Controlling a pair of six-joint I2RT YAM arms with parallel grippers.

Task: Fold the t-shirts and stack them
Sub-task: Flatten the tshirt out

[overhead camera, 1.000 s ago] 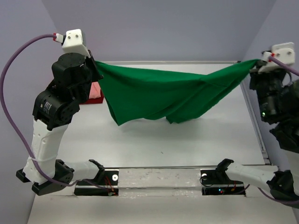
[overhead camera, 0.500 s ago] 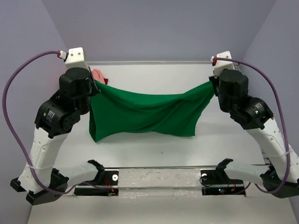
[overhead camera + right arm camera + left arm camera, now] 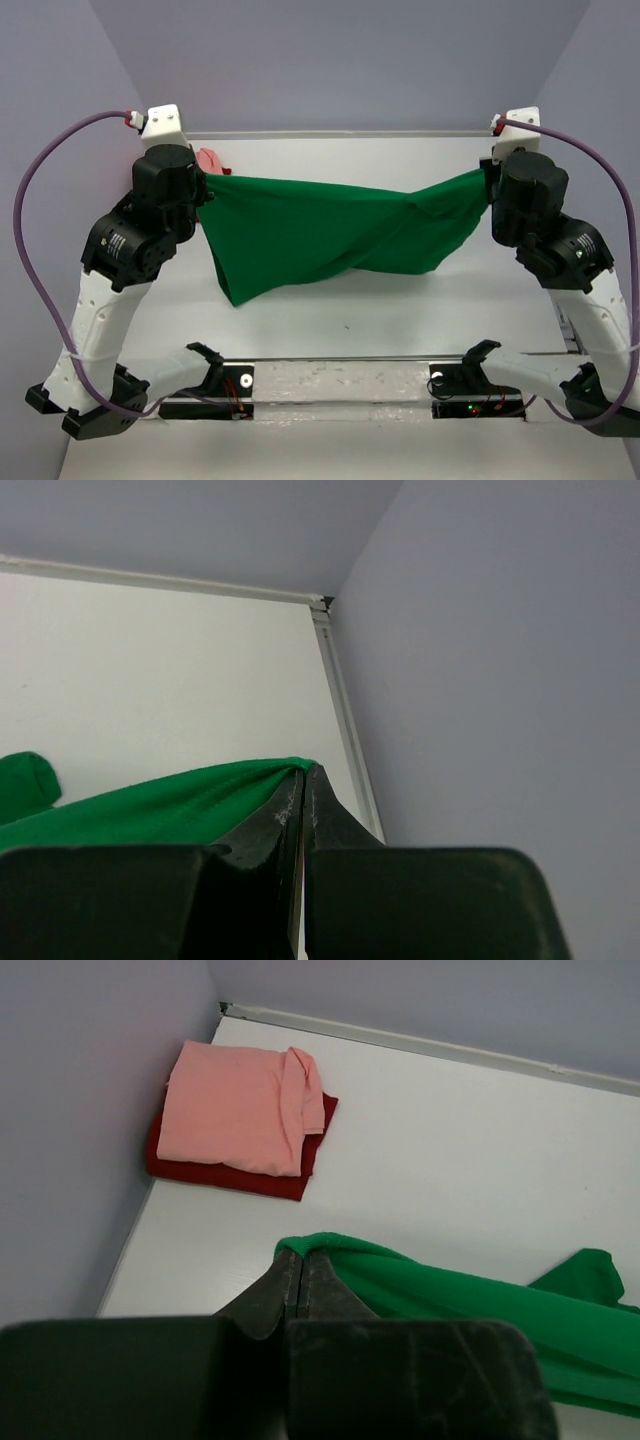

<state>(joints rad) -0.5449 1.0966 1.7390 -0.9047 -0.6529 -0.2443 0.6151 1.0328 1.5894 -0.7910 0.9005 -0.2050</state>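
Note:
The bright green t-shirt (image 3: 330,235) hangs stretched in the air between my two grippers, sagging in the middle with a corner drooping at lower left. My left gripper (image 3: 208,190) is shut on its left edge; in the left wrist view the gripper (image 3: 302,1257) pinches the green cloth (image 3: 450,1295). My right gripper (image 3: 487,180) is shut on the shirt's right edge; in the right wrist view it (image 3: 304,770) holds green cloth (image 3: 150,805). The salmon pink t-shirt (image 3: 240,1110) lies folded on the folded dark red t-shirt (image 3: 230,1175) in the far left corner.
The white table (image 3: 350,310) is enclosed by grey-purple walls (image 3: 60,120) on three sides, with a raised rail (image 3: 345,740) along the right edge. The folded stack peeks out behind the left arm (image 3: 207,158). The arm bases (image 3: 340,385) sit at the near edge.
Both grippers have kept hold of the green shirt. The arms first swung inward, then spread apart again, so the shirt is pulled wider and tauter than half a second ago.

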